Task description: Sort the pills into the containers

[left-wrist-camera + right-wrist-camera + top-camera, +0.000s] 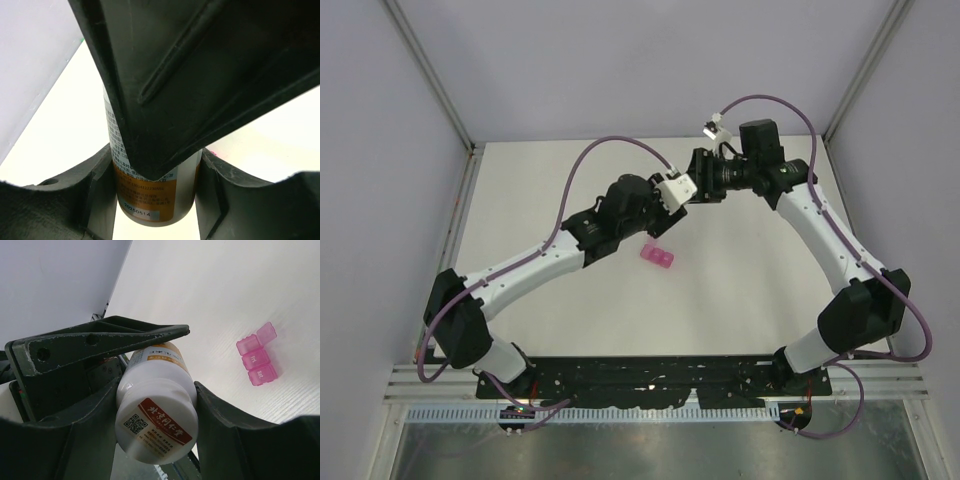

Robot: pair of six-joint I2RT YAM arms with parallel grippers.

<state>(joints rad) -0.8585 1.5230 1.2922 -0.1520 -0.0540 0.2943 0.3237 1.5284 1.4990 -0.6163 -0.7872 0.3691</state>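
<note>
Right wrist: both arms' jaws clamp the bottle (157,415); the light, stiff pill box (257,358) probably wants pinching across its width.

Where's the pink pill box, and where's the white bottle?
pink pill box (256,359): right wrist view, on the lid of its middle compartment.
white bottle (157,426): right wrist view, on the labelled round end facing the camera.
</note>
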